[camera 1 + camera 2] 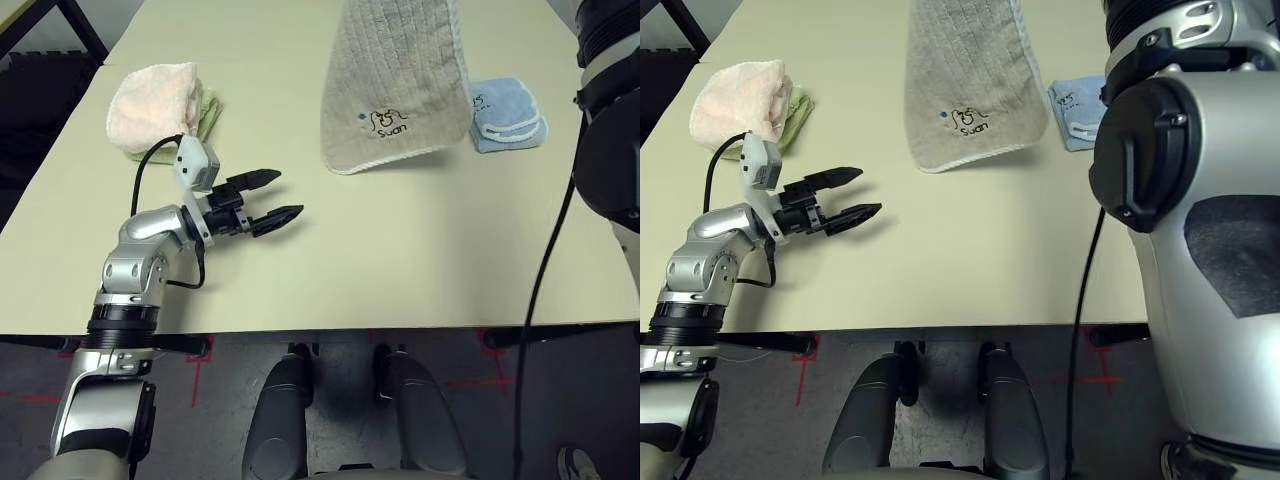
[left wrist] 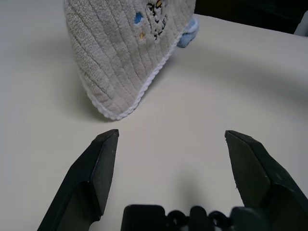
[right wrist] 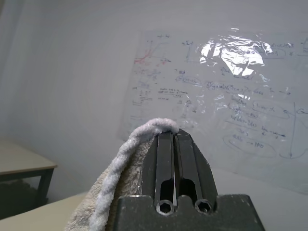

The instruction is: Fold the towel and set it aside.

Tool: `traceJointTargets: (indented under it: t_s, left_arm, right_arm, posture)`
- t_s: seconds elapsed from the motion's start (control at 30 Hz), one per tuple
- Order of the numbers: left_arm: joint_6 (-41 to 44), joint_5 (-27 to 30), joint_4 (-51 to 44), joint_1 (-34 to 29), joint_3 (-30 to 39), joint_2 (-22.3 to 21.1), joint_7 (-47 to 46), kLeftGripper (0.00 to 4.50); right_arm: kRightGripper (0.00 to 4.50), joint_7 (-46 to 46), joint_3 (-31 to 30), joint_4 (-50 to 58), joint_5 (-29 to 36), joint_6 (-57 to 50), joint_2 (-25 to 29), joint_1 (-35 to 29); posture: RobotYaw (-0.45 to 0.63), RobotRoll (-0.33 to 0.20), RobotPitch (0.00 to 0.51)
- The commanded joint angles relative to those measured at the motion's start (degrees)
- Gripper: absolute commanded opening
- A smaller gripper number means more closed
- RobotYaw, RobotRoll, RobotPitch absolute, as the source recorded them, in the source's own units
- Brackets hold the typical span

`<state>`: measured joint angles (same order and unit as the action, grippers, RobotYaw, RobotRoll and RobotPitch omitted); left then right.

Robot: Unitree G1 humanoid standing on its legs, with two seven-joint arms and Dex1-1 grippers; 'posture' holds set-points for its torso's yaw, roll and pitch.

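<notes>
The towel (image 1: 395,90), beige with white edging and a small embroidered logo, hangs upright over the far middle of the table (image 1: 400,260), its lower hem at or just above the surface. My right gripper (image 3: 174,135) is raised high and shut on the towel's top edge (image 3: 120,183), which drapes over its fingers. My left gripper (image 1: 289,193) hovers low over the table's left side, open and holding nothing, pointing toward the towel's lower corner (image 2: 115,108) a short way off.
A pink folded towel (image 1: 155,105) lies on a green cloth (image 1: 208,108) at the far left. A small light-blue folded towel (image 1: 508,115) sits just right of the hanging towel. My right arm's black cable (image 1: 545,260) hangs past the table's right front edge.
</notes>
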<state>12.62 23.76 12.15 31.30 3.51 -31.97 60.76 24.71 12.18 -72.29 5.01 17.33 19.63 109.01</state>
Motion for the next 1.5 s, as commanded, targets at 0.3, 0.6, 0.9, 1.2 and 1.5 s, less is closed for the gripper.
traceJointTargets:
  t_s: [0.3, 0.6, 0.9, 1.2, 1.5]
  left_arm:
    - [-1.34, -8.06, -0.36, 5.37, -5.6, 11.91, -14.25, 4.5]
    - [-2.39, -9.06, 0.62, 5.85, -5.96, 11.47, -13.85, 4.5]
    - [-3.1, -11.34, 6.62, 12.65, -6.17, 20.05, -23.96, 4.5]
    - [2.42, -10.06, 8.8, 17.43, -4.02, 26.18, -32.25, 4.5]
    - [9.94, -7.02, 7.18, 18.69, -0.84, 33.65, -41.5, 4.5]
  right_arm:
    - [0.04, 2.88, -0.58, 1.0, 0.13, -3.59, -3.1, -0.46]
    - [0.04, 14.81, 2.02, 2.89, 5.76, -12.35, -2.84, 1.66]
    - [0.04, 14.57, 1.79, 4.66, 6.36, -14.11, -4.83, -1.2]
    - [0.04, 11.25, 2.32, 9.67, 7.73, -20.73, -7.1, -7.28]
    - [0.04, 8.8, 2.71, 10.1, 9.34, -21.34, -8.06, -6.59]
  posture:
    - [-0.03, 0.0, 0.211]
    - [-0.02, 0.0, 0.216]
    - [-0.01, 0.0, 0.222]
    - [-0.02, 0.0, 0.229]
    - [0.0, 0.0, 0.233]
